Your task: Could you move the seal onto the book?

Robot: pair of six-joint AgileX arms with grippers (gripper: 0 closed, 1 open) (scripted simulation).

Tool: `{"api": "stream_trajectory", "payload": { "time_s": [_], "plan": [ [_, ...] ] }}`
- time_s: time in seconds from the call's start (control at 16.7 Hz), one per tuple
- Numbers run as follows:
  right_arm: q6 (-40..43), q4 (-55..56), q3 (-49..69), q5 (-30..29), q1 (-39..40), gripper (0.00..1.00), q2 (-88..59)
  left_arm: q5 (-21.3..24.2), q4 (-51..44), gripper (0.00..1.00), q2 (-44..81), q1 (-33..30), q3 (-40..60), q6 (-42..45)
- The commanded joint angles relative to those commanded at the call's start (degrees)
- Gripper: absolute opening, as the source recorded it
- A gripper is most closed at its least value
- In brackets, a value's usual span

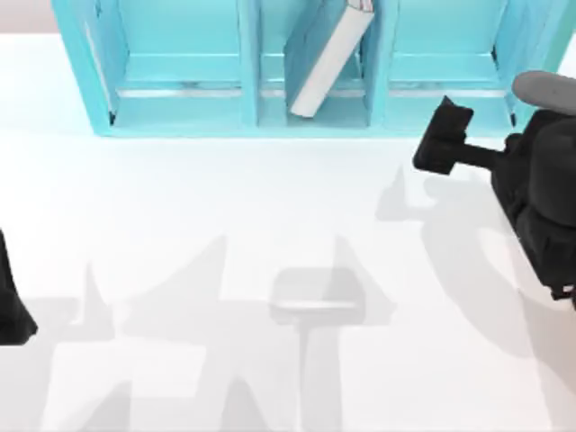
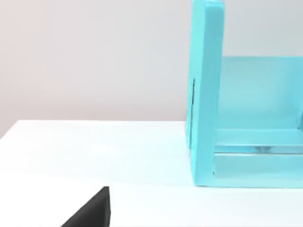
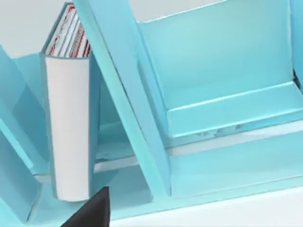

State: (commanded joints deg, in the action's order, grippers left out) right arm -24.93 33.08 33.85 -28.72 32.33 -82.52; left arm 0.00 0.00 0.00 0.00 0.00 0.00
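Top view: the book stands tilted in the middle compartment of the teal shelf unit along the table's far edge, its white spine facing outward. The right gripper hovers near the far right corner, just in front of the shelf's right compartment; whether its fingers are released or clenched I cannot tell. The left arm sits parked at the left edge.

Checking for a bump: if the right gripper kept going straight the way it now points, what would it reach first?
Probably the shelf unit: the right gripper points toward its right compartment, with the book leaning one compartment over. Depth is uncertain.
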Motion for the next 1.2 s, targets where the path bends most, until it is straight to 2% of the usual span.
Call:
{"api": "stream_trajectory", "payload": {
  "time_s": [0.3, 0.6, 0.9, 1.2],
  "plan": [
    [-3.4, 10.0, 13.7, -5.7, 5.1, 1.00, -22.4, 0.0, 0.0, 1.00, 0.0, 0.0, 0.0, 0.0],
    [-4.4, 16.9, 24.5, -8.6, 7.1, 1.00, -37.7, 0.0, 0.0, 1.00, 0.0, 0.0, 0.0, 0.0],
    [-4.1, 20.7, 31.4, -9.5, 7.1, 1.00, -46.0, 0.0, 0.0, 1.00, 0.0, 0.0, 0.0, 0.0],
    [-4.1, 21.7, 33.2, -9.7, 7.1, 1.00, -48.2, 0.0, 0.0, 1.00, 0.0, 0.0, 0.0, 0.0]
  ]
}}
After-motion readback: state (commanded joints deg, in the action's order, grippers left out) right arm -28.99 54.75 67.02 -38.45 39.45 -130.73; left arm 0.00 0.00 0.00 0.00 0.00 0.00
